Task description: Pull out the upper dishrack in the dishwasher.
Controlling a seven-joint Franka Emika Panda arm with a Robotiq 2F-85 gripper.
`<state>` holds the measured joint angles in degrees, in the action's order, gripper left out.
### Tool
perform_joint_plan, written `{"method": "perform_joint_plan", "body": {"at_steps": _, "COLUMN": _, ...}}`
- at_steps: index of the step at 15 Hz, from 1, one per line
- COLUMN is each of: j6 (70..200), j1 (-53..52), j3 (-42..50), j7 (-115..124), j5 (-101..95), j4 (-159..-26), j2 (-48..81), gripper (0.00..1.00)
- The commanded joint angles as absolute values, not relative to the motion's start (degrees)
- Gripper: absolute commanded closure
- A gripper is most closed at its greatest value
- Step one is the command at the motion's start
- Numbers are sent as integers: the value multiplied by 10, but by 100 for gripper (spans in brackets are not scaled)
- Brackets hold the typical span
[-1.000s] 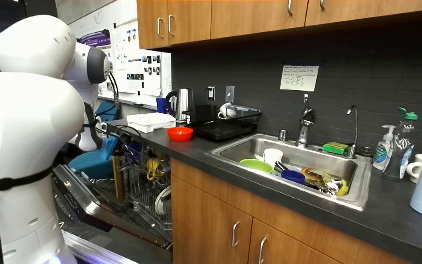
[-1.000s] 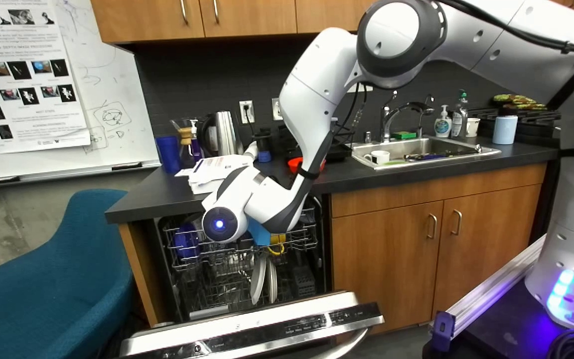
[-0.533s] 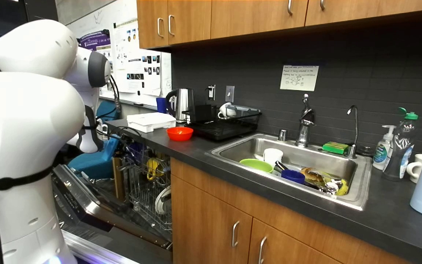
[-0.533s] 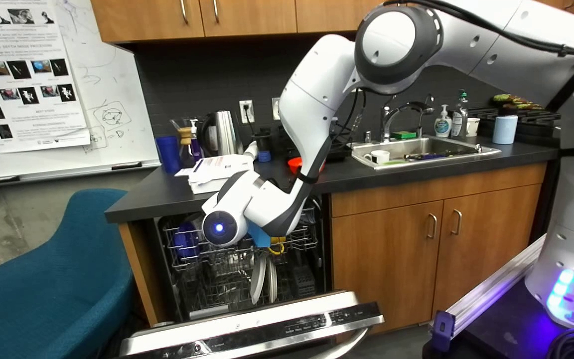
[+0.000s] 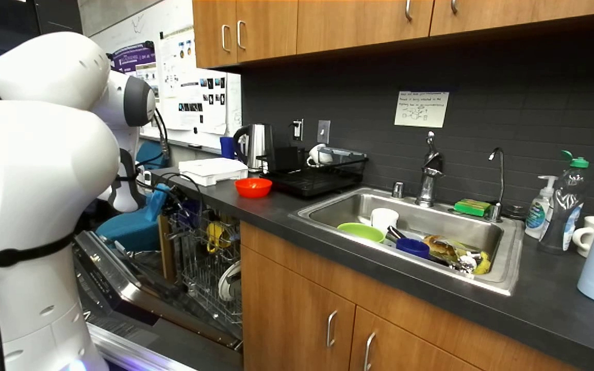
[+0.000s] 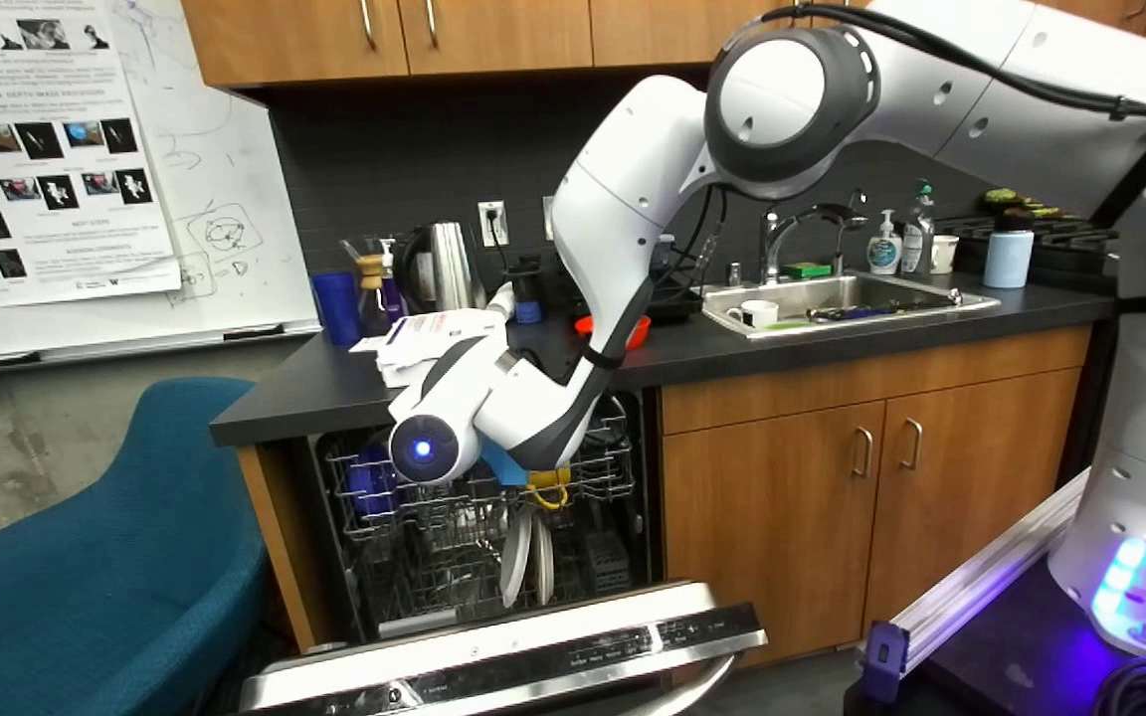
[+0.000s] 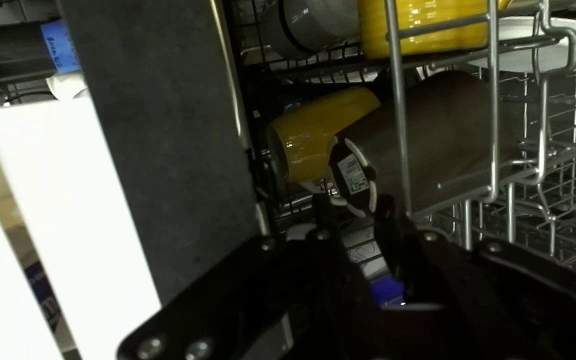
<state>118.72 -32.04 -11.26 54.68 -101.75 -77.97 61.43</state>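
Dark tiled wall (image 6: 364,159), wooden upper cabinets (image 6: 498,38), whiteboard (image 6: 220,169) with printed poster (image 6: 41,149), concrete wall (image 6: 51,438) beneath, teal chair (image 6: 110,537)

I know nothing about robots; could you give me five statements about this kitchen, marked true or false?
1. The dishwasher is shut. False: the dishwasher stands open.
2. A yellow mug is in the upper rack. True.
3. A white mug is in the sink. True.
4. The kettle is in the sink. False: the kettle is on the counter.
5. The tool is fully shut. False: the tool is open.
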Motion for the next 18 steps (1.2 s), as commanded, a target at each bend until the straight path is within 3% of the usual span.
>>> {"method": "perform_joint_plan", "body": {"at_steps": 1, "j6": 1191, "j1": -316, "j3": -113, "j7": 527, "j5": -1026, "j4": -757, "j2": 624, "gripper": 100}}
{"method": "perform_joint_plan", "body": {"at_steps": 5, "j6": 1195, "j1": -316, "j3": -114, "j7": 534, "j5": -1028, "j4": -775, "j2": 615, "gripper": 97}}
{"method": "perform_joint_plan", "body": {"at_steps": 6, "j6": 1197, "j1": -315, "j3": -114, "j7": 535, "j5": -1030, "j4": -784, "j2": 610, "gripper": 74}}
{"method": "perform_joint_plan", "body": {"at_steps": 9, "j6": 1199, "j1": -313, "j3": -114, "j7": 541, "j5": -1031, "j4": -805, "j2": 602, "gripper": 67}}
{"method": "perform_joint_plan", "body": {"at_steps": 18, "j6": 1199, "j1": -311, "j3": -119, "j7": 534, "j5": -1032, "j4": -825, "j2": 608, "gripper": 5}}
